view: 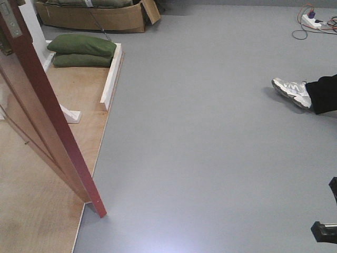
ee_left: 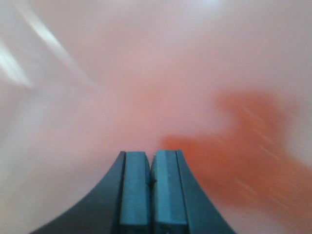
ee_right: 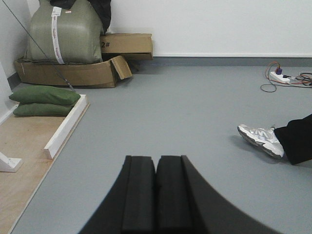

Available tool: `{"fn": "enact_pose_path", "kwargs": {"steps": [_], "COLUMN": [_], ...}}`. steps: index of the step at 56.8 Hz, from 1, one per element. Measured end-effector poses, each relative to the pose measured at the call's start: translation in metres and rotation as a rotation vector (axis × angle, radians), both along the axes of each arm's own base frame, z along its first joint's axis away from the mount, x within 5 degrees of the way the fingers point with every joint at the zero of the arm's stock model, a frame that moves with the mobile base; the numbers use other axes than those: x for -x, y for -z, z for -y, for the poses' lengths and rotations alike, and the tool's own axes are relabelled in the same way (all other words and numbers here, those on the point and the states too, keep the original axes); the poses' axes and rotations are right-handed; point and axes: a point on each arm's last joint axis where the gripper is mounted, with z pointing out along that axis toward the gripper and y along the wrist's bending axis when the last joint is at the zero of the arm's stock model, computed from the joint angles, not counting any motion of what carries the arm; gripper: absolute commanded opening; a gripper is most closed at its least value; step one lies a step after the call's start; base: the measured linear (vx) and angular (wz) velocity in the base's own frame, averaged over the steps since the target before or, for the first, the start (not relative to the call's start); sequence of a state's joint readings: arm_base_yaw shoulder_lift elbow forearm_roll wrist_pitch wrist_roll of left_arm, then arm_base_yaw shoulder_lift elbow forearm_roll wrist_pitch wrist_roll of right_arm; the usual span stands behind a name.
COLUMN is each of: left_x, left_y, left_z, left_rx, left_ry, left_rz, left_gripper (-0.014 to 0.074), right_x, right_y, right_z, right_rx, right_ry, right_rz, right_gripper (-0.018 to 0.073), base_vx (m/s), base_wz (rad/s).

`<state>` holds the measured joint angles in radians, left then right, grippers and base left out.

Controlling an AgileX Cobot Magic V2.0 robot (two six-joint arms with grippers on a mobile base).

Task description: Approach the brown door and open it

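Observation:
The brown door (view: 50, 113) stands at the left of the front view, swung out over the grey floor, its red-brown edge running down to the bottom corner (view: 100, 212). A metal latch plate (view: 9, 21) shows on that edge near the top. My left gripper (ee_left: 150, 155) is shut with nothing between its pads, very close to a blurred reddish surface (ee_left: 146, 73) that fills the left wrist view. My right gripper (ee_right: 156, 160) is shut and empty, held over the open floor. The door's handle is partly in view at the upper left edge of the front view.
A plywood base (view: 47, 174) with white wooden braces (view: 111, 79) lies under the door. Green sandbags (view: 81, 50) sit on it. Cardboard boxes (ee_right: 73, 73) stand at the far wall. A person's leg and sneaker (view: 292, 92) are at the right, with a power strip (view: 310, 21) beyond.

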<state>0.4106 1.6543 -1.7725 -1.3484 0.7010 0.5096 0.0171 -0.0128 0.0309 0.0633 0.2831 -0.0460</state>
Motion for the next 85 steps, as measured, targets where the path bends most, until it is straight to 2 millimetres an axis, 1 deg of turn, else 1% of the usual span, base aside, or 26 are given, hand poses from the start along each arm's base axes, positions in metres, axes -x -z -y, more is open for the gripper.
{"fn": "enact_pose_path", "kwargs": {"steps": [4,10,18,85], "left_x": [-0.002,-0.004,-0.004,-0.004], "left_y": [0.000,0.000,0.000,0.000], "left_z": [0.009,0.015,0.018,0.018], "left_rx": [-0.001,-0.002,-0.003,-0.003], "left_ry": [0.020,0.041,0.056,0.056], "left_rz": [0.001,-0.001,-0.004,-0.004], "left_gripper": [-0.0003,-0.0003,-0.0003,-0.0003], "right_x": [0.000,0.000,0.000,0.000], "right_y": [0.000,0.000,0.000,0.000], "right_z": [0.000,0.000,0.000,0.000], "right_rx": [0.000,0.000,0.000,0.000], "right_ry": [0.000,0.000,0.000,0.000], "right_rz": [0.000,0.000,0.000,0.000], "right_gripper": [0.0000,0.0000,0.0000,0.0000], "base_vx": [0.00,0.00,0.00,0.00], "base_wz": [0.00,0.00,0.00,0.00]}}
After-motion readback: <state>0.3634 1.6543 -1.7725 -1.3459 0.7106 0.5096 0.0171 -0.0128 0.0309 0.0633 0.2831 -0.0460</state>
